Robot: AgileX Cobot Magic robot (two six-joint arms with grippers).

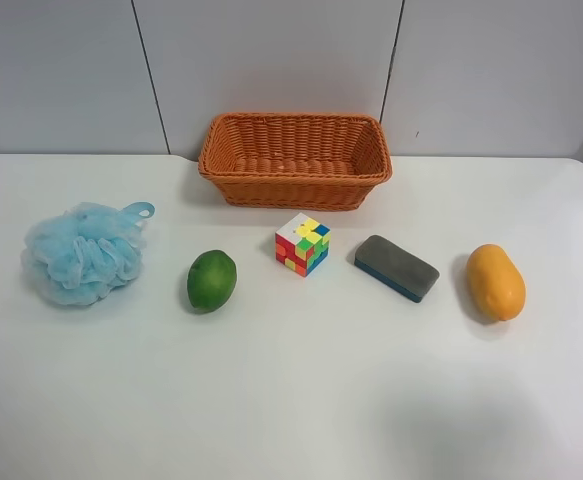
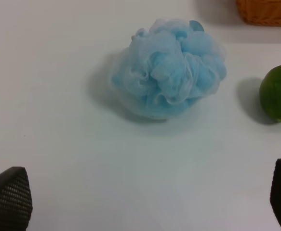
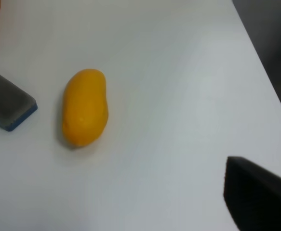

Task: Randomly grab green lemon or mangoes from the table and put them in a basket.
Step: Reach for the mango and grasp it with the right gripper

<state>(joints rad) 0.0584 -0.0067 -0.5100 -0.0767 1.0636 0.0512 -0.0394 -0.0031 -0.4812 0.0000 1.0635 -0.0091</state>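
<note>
The green lemon (image 1: pixel 212 281) lies on the white table (image 1: pixel 291 400), left of centre, and shows at the edge of the left wrist view (image 2: pixel 278 93). The orange-yellow mango (image 1: pixel 496 282) lies at the right and also shows in the right wrist view (image 3: pixel 85 113). The wicker basket (image 1: pixel 294 160) stands at the back middle and holds nothing. My left gripper (image 2: pixel 145 199) is open and empty, its fingers (image 2: pixel 7 197) wide apart above the table. Of my right gripper only one dark finger (image 3: pixel 258 197) shows, far to the side, with nothing held. No arm shows in the exterior high view.
A blue mesh bath pouf (image 1: pixel 81 252) lies left of the lemon and also shows in the left wrist view (image 2: pixel 169 67). A colour cube (image 1: pixel 302 244) and a grey-and-blue eraser (image 1: pixel 396 267) lie between the two fruits. The table's edge (image 3: pixel 270 82) runs beside the mango.
</note>
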